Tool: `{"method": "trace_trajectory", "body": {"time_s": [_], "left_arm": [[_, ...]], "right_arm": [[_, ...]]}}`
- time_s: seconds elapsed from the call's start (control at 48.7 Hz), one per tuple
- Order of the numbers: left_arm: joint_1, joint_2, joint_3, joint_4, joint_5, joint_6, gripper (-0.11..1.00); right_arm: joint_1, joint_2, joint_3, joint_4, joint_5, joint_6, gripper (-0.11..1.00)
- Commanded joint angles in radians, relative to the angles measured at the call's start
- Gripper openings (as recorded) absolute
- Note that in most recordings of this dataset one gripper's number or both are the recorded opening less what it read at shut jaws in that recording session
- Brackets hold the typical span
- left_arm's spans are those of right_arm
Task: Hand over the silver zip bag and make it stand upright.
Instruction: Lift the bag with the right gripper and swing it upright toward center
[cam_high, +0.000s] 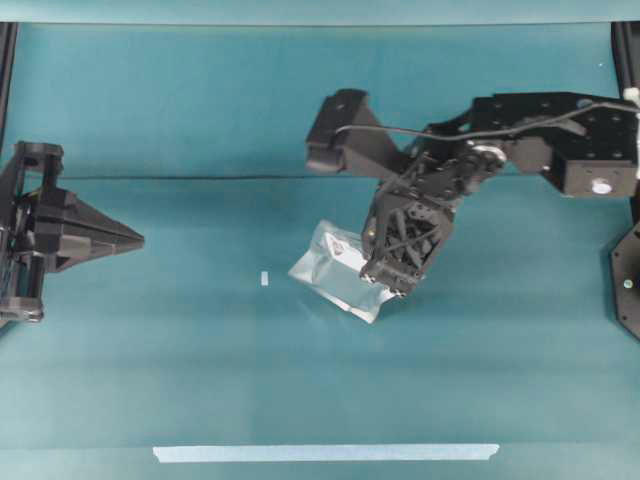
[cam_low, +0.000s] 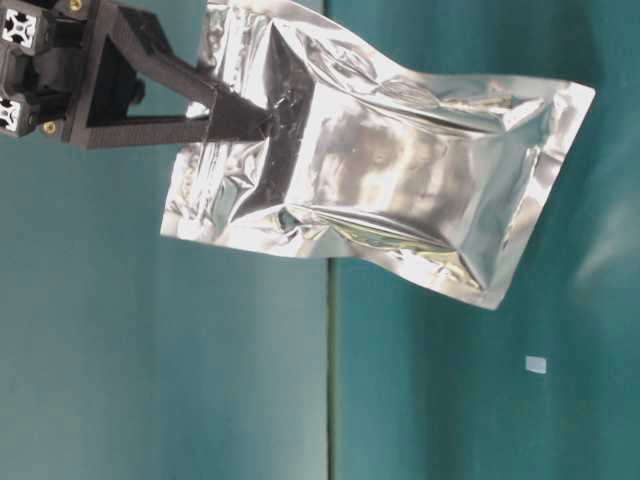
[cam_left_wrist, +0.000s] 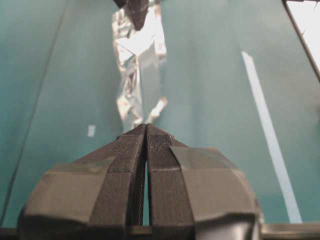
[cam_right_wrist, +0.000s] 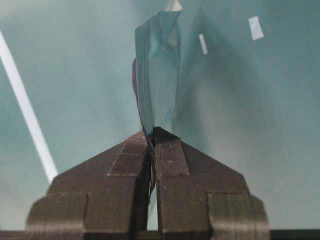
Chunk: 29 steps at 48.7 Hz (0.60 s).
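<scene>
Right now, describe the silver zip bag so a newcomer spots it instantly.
Find the teal table, then the right gripper near its middle. Pinched in it is the silver zip bag, crinkled and mirror-shiny; the pale tape strip at the near edge is flat and matte.

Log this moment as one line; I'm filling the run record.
phase: pre-handover | right gripper: shut on silver zip bag, lifted off table | left gripper: shut, empty, apart from bag

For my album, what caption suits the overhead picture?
Right gripper pinches the silver zip bag; left gripper waits shut.
</scene>
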<state>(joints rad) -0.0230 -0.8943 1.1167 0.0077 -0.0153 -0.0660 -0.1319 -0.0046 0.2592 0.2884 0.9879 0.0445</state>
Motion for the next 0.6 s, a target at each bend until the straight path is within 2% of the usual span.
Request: {"method": "trace_trajectory", "body": {"time_s": [0.0, 0.103, 0.329, 0.575], "left_arm": [[-0.002, 0.002, -0.009, 0.000, -0.008, -0.002, -0.01], [-0.002, 0.003, -0.009, 0.002, -0.008, -0.002, 0.00], [-0.003, 0.008, -0.003, 0.000, -0.006, -0.003, 0.00], [-0.002, 0.008, -0.002, 0.000, -0.006, -0.003, -0.01]], "right_arm": [[0.003, 0.009, -0.064, -0.018, 0.044, -0.043, 0.03], [0.012, 0.035, -0.114, -0.055, 0.084, -0.072, 0.03], [0.049, 0.089, -0.212, -0.173, 0.146, -0.120, 0.03], [0.087, 0.114, -0.233, -0.290, 0.156, -0.190, 0.03]]}}
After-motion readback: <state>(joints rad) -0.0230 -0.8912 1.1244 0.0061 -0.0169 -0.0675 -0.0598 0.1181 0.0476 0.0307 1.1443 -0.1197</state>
